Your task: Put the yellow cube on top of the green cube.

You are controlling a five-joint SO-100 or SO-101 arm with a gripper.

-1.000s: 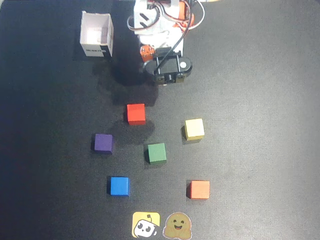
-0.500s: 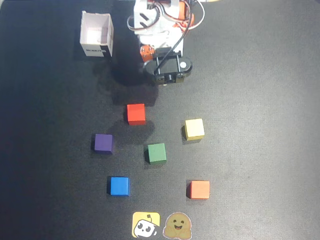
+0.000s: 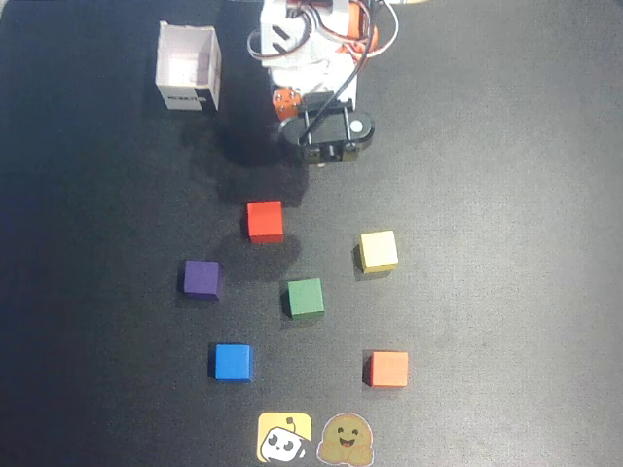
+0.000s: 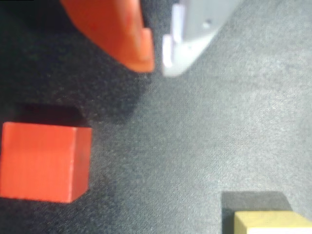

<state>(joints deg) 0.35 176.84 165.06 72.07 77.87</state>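
on the black mat in the overhead view, the yellow cube (image 3: pixel 378 250) lies at five o'clock from the gripper (image 3: pixel 326 136), well apart; the green cube (image 3: pixel 305 298) sits at eight o'clock of the yellow; wrist view shows the gripper (image 4: pixel 157 53) closed, empty

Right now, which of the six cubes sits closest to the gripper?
The red cube: it lies nearest the robot's base, and in the wrist view it sits just below the gripper, while the yellow cube only peeks in at the corner.

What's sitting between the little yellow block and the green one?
Nothing: in the overhead view only bare black mat separates the yellow cube from the green cube. They stand apart, not touching.
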